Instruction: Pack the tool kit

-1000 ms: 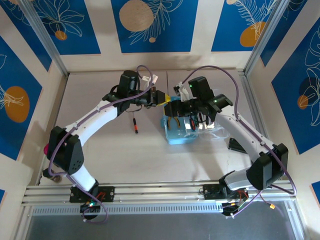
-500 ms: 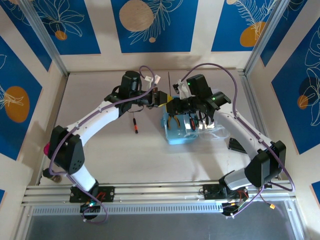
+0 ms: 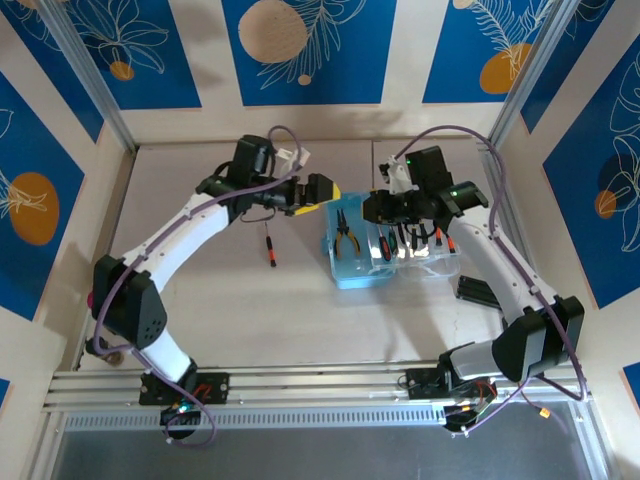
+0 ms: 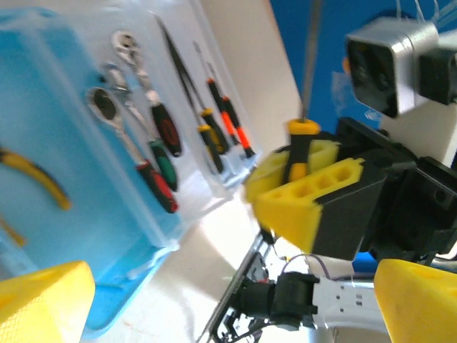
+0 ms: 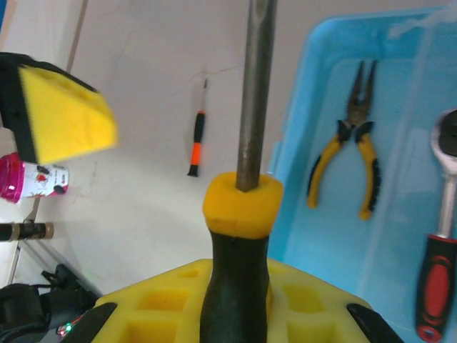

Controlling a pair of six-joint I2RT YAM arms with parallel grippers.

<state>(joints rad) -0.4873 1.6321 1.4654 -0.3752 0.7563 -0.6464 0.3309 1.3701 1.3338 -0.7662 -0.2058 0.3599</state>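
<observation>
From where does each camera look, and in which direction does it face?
Top: above, behind the arms, looking down on the table; left arm and right arm show.
Left wrist: faces the case and right gripper; own open fingers at the corners.
Right wrist: looks along its held screwdriver toward the table; own fingers below.
Both wrists share case, pliers, screwdriver.
</observation>
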